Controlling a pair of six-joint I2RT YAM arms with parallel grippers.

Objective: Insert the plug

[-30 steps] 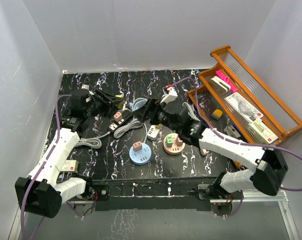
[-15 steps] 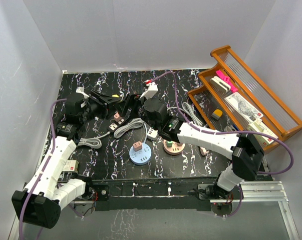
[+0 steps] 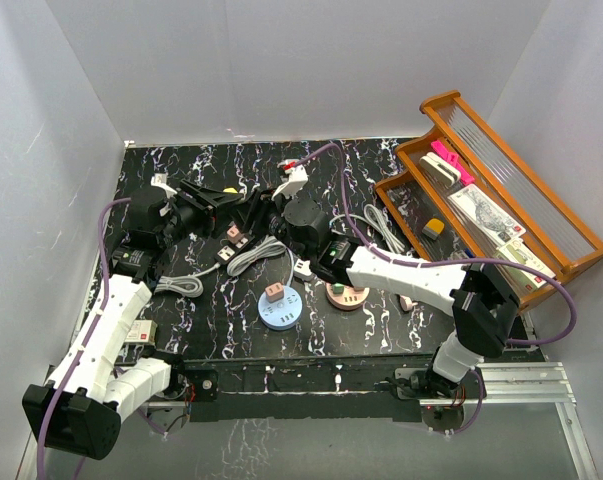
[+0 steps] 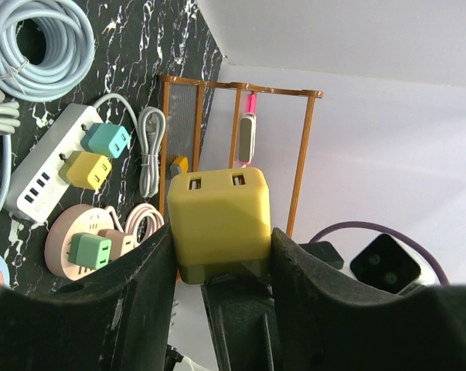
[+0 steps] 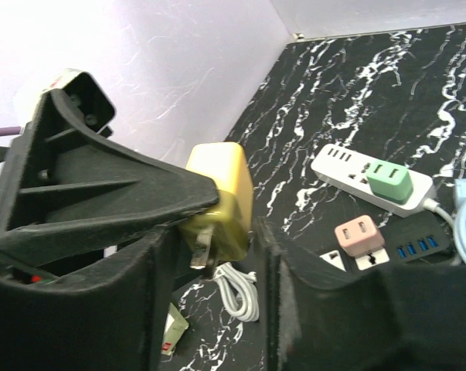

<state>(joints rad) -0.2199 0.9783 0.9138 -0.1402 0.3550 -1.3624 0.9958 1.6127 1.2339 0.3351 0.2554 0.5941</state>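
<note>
The right gripper (image 5: pixel 215 236) has swung left across the table to meet the left gripper (image 4: pixel 221 234). Its fingers now sit close on either side of the yellow plug (image 5: pixel 219 193); I cannot tell whether they clamp it. The left gripper stays pinched on the plug, raised above the black table (image 3: pixel 381 170), well apart from the white power strip (image 5: pixel 345 168).

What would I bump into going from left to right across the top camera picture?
grey cable → yellow plug → blue disc → pink disc → wooden rack
</note>
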